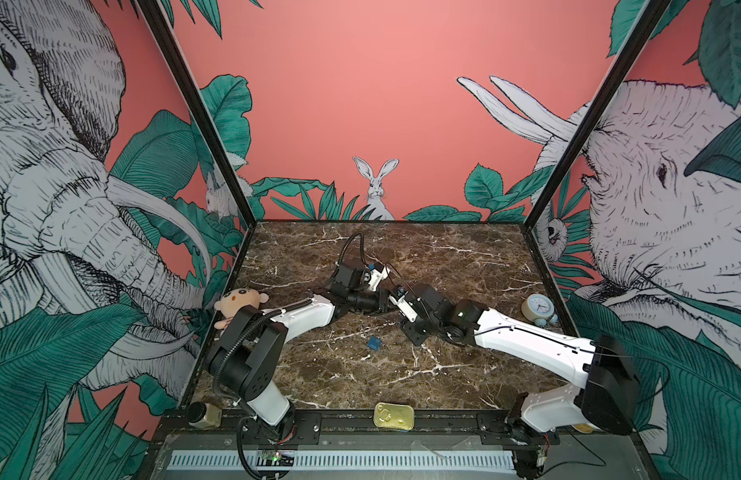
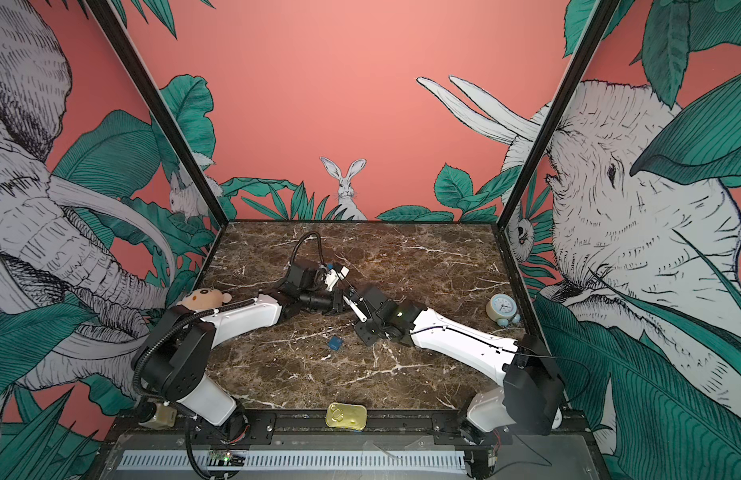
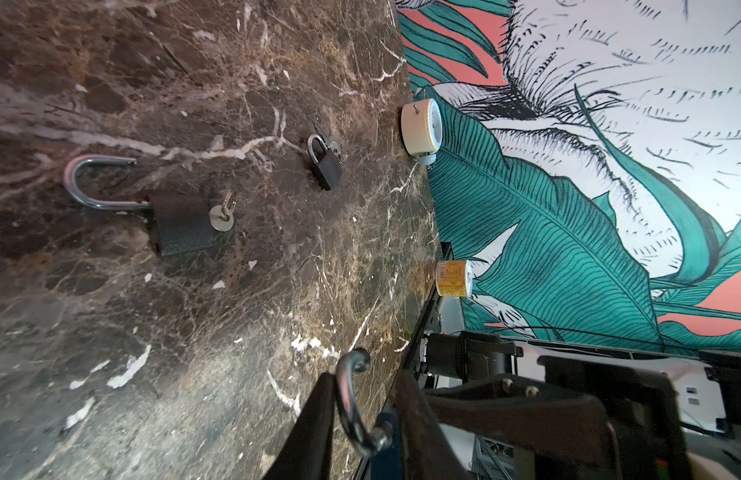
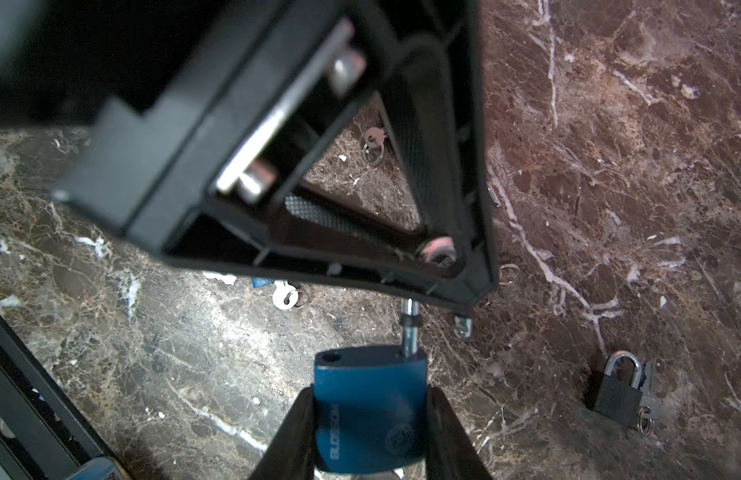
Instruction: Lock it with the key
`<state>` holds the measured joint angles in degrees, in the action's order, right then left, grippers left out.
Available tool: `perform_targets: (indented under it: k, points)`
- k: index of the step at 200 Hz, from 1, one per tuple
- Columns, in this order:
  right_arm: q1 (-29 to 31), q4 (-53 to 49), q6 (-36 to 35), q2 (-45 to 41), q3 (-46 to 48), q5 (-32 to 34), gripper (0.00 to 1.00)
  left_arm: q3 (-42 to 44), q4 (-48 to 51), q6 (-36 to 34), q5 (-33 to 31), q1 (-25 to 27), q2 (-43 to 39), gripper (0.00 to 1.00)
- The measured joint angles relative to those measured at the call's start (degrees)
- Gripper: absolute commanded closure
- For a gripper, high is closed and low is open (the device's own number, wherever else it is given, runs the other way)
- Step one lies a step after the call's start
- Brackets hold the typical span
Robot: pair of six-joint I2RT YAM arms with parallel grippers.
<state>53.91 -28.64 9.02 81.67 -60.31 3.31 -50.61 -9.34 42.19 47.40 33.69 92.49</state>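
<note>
On the table (image 3: 194, 374) lie two black padlocks (image 3: 181, 228) (image 3: 327, 166).

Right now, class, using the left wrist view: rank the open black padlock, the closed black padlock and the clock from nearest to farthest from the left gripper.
From the left gripper:
1. Open black padlock, on the table almost under the gripper.
2. Closed black padlock, farther out toward the side wall.
3. Clock, at the table's edge against that wall.
</note>
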Motion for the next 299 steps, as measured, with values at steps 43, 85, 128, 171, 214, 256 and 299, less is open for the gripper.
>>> perform_targets:
  k: [43, 85, 128, 171, 214, 256, 299]
  points:
    - [0.07, -0.24, -0.04, 0.00, -0.76, 0.15, 0.75, -0.02, -0.50, 0.37, 0.57, 0.11, 0.44, 0.78]
    - [0.11, -0.83, -0.04, 0.00, -0.81, 0.13, 0.75, -0.02, -1.18, 0.46, 0.79, 0.31, 0.63, 0.85]
    - [0.15, -1.97, -0.02, 0.11, -0.81, 0.37, 0.76, -0.28, -2.60, 1.31, 2.38, 0.37, 0.68, 1.00]
    - [0.15, -1.81, 0.68, 0.11, -0.79, 0.35, 0.49, -0.28, -3.13, 2.01, 2.45, 0.39, 0.85, 1.00]
    - [-0.46, 3.13, 2.97, -5.95, 2.36, -1.33, 0.41, 0.20, -4.90, 4.68, -1.64, 0.42, 1.05, 1.00]
    - [-6.84, 9.88, 8.07, -17.46, 11.19, -5.57, 0.44, 0.20, -9.42, 9.07, -4.59, 0.39, 1.01, 1.00]
    - [-13.18, 16.11, 13.18, -21.57, 18.23, -11.02, 0.47, 0.15, -9.90, 10.86, -6.01, 0.39, -1.07, 1.00]
